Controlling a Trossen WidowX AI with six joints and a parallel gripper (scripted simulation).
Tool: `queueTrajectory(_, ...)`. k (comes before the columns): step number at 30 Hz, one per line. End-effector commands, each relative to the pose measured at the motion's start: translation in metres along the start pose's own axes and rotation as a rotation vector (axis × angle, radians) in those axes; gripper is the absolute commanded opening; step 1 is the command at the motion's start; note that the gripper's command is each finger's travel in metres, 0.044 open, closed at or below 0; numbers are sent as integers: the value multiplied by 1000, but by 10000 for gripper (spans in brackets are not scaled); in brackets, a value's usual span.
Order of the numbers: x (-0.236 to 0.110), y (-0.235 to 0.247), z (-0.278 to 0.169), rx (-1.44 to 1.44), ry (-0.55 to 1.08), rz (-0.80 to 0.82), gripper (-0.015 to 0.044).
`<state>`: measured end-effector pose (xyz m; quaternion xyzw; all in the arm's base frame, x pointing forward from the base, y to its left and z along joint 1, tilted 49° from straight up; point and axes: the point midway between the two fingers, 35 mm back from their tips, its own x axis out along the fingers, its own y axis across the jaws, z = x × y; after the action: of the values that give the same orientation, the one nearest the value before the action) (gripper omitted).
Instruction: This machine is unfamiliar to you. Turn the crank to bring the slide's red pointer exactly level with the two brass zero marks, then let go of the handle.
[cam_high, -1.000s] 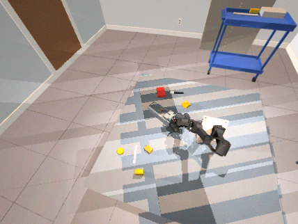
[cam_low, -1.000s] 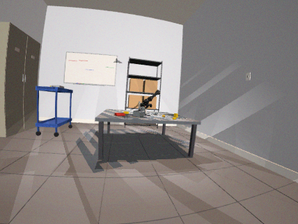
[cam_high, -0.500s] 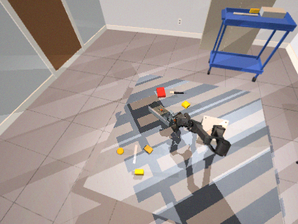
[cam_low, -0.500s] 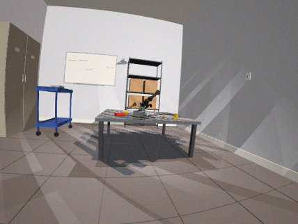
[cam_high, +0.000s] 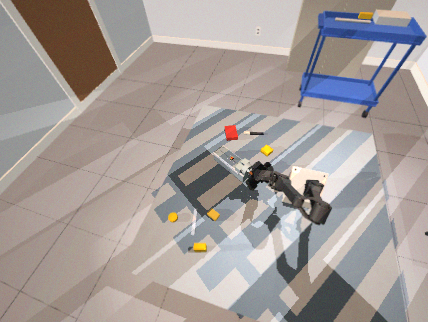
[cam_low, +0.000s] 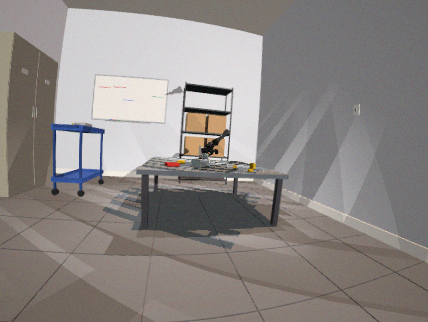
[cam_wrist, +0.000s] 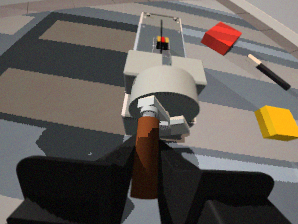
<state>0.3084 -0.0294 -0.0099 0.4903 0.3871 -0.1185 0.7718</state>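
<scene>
The crank machine has a pale grey housing with a round drum and a long railed slide pointing away from the arm. Its brown crank handle points back toward the arm in the wrist view. My gripper is shut on this handle, one dark finger on each side. The red pointer shows small on the slide, with yellow bits at its sides. The brass marks are too small there to tell whether the pointer is exactly level with them.
A red block, a black-and-white marker and a yellow block lie right of the machine in the wrist view. Several yellow pieces, including a round one, lie on its other side.
</scene>
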Motion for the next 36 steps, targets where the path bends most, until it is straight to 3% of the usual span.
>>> queueTrajectory(1,0,0,0,0,0,0,79)
queueTrajectory(15,0,0,0,0,0,0,440)
queueTrajectory(36,-55,0,60,1,-4,-8,440)
